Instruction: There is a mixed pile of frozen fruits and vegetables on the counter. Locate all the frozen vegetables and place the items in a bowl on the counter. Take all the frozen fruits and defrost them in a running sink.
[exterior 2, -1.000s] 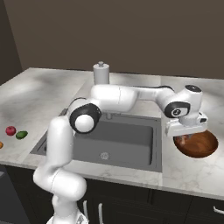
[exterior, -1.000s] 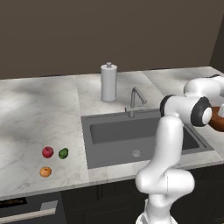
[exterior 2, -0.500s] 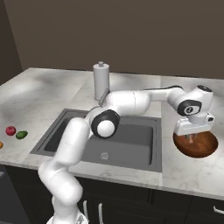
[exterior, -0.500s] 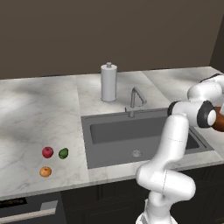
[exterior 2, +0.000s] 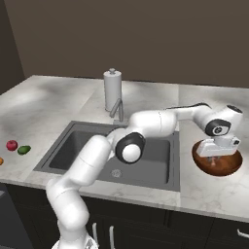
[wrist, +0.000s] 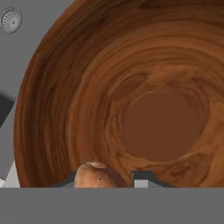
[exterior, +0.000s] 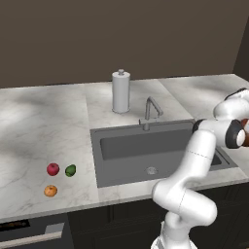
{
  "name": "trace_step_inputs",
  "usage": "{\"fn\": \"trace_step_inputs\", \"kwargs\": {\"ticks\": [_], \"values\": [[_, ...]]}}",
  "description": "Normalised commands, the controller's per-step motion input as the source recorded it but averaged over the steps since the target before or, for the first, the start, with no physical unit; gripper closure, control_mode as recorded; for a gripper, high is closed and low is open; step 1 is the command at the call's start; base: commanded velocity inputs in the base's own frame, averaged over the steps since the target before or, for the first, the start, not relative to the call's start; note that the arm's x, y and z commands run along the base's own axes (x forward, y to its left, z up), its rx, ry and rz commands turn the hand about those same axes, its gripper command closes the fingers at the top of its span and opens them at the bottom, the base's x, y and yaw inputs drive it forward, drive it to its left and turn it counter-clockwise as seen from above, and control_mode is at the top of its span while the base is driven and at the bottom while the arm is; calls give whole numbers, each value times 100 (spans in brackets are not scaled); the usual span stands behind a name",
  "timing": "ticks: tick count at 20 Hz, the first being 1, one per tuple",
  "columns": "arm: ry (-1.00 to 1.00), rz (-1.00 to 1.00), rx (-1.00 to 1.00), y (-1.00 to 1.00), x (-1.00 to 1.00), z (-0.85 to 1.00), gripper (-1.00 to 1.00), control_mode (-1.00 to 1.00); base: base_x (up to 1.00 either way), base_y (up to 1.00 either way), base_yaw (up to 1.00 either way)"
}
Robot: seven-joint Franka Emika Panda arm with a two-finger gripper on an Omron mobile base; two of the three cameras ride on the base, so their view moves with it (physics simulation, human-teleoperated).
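Marbled counter (exterior 2: 204, 187), round wood-grained bowl (wrist: 131, 87)

Open counter (exterior 2: 209, 187) around bowl (exterior 2: 228, 165); faucet (exterior 2: 116, 109) and paper-towel cylinder (exterior 2: 112, 90) behind sink (exterior 2: 73, 146).

White arm stretched far right, claw (wrist: 107, 178) pointing down, fingers apart with a brownish food item between them

base views: behind arm, both on sink (exterior: 155, 151) | hand view: close over bowl (wrist: 131, 87)
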Motion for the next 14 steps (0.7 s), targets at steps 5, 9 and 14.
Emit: {"fn": "trace_step_inputs", "kwargs": {"ticks": [5,9,14], "values": [[1,0,0,10,10,1,-100,-100,0,0,0],[13,-3,-3,1,5,12,-100,-100,0,0,0],[9,-6,0,0,-2,25,-100,-100,0,0,0]]}}
